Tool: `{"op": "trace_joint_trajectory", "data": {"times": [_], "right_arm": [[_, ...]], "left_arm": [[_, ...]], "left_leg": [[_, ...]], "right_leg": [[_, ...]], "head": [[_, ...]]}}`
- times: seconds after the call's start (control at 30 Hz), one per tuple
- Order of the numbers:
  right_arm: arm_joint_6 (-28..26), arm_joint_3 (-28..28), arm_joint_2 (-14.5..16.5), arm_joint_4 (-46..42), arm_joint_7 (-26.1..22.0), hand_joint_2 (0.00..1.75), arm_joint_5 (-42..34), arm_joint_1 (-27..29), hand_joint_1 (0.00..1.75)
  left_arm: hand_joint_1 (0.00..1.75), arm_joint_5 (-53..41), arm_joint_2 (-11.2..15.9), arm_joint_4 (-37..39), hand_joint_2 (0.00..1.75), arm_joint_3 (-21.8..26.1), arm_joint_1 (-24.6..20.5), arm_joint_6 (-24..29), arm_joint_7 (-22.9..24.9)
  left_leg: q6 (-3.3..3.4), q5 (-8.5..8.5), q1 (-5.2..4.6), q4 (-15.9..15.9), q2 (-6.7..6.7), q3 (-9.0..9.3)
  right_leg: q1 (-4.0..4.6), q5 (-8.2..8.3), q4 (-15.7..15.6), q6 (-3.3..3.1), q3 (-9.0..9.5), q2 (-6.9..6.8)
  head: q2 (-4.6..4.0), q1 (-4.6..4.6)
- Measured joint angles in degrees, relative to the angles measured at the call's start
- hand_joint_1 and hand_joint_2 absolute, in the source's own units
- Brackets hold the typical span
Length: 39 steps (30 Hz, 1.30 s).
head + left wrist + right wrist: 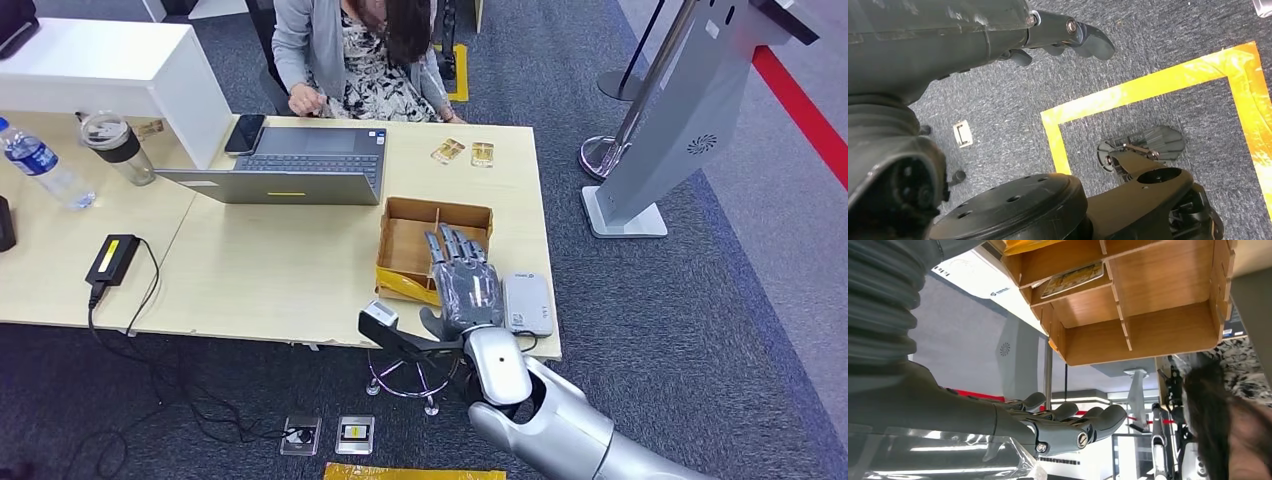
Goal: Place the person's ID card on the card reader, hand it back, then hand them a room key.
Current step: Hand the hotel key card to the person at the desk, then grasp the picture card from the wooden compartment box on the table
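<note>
My right hand hovers flat over the near end of the wooden box, its fingers stretched out and holding nothing. In the right wrist view the fingers point past the box, whose dividers make several compartments; a printed card lies in one of them. The pale card reader lies just right of the hand at the table's near corner, and the right wrist view shows it beside the box. Two small cards lie on the far side near the person. My left hand hangs over the carpet, holding nothing.
An open laptop, a phone, a cup, a water bottle and a power brick with its cable are on the table. A grey kiosk stand rises at the right. Yellow tape marks the floor.
</note>
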Motion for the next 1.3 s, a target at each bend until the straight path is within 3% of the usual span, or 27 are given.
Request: {"op": "trace_joint_trajectory", "data": {"times": [0.63,1.3], "right_arm": [[0.88,1.52,2.84,8.46,-0.69,1.75,-0.53,-3.38,0.0],[-0.64,1.43,3.78,15.64,-0.09,1.75,-1.45,-5.23,0.0]], "left_arm": [[0.0,-0.38,0.02,0.0,0.0,-0.01,0.0,-0.66,0.0],[0.0,-1.04,0.02,0.0,0.0,-0.03,-0.02,-0.83,0.0]], "left_leg": [[0.0,0.0,0.0,0.0,0.0,0.0],[0.0,0.0,0.0,0.01,0.0,0.01]], "right_leg": [[0.0,0.0,0.0,0.0,0.0,0.0],[0.0,0.0,0.0,0.0,-0.03,0.02]], "head": [[0.0,0.01],[0.0,0.01]]}}
